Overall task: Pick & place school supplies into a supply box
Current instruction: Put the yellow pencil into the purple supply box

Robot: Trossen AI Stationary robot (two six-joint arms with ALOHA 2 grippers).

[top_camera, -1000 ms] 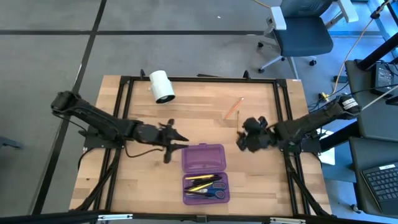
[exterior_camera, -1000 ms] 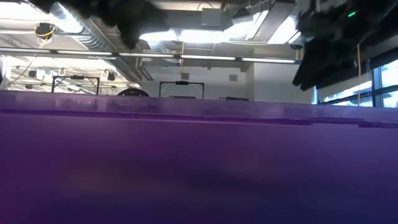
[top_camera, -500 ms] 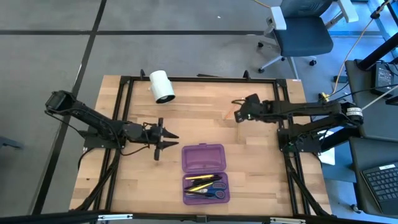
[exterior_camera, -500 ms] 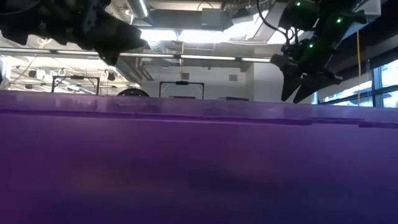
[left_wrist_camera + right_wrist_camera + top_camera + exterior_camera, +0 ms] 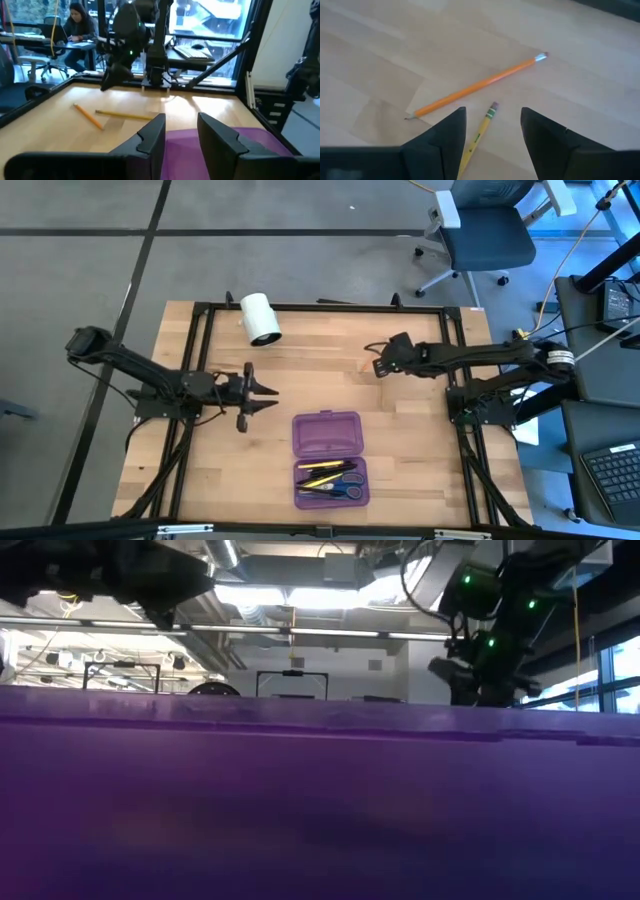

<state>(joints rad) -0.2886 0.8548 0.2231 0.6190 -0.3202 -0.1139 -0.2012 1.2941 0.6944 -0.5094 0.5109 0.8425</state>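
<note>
While the supply box [image 5: 331, 460] sits open near the table's front edge with pens and scissors [image 5: 340, 481] already in its near half, the high view puts the right gripper [image 5: 381, 367] right over the last loose pencils; they barely show there, just beyond its tip. Left gripper [image 5: 262, 394] hangs beside the box's left side, well apart from those pencils, so the right arm is clearly nearer.

Low view: purple box wall [image 5: 320, 810] fills its lower half; right arm [image 5: 480, 630] comes down behind, no pencils visible.

Left wrist view: fingers [image 5: 150, 135] parted, nothing between them; two pencils [image 5: 125, 115] lie far ahead, under the right arm.

Right wrist view: fingers [image 5: 445, 137] spread and empty. Yellow pencil [image 5: 479, 134] runs lengthwise into the gap, eraser end away from the gripper. Orange pencil [image 5: 477, 86] lies just ahead, crosswise. Likely pick is the yellow one, though its axis runs along the gap, not across.
</note>
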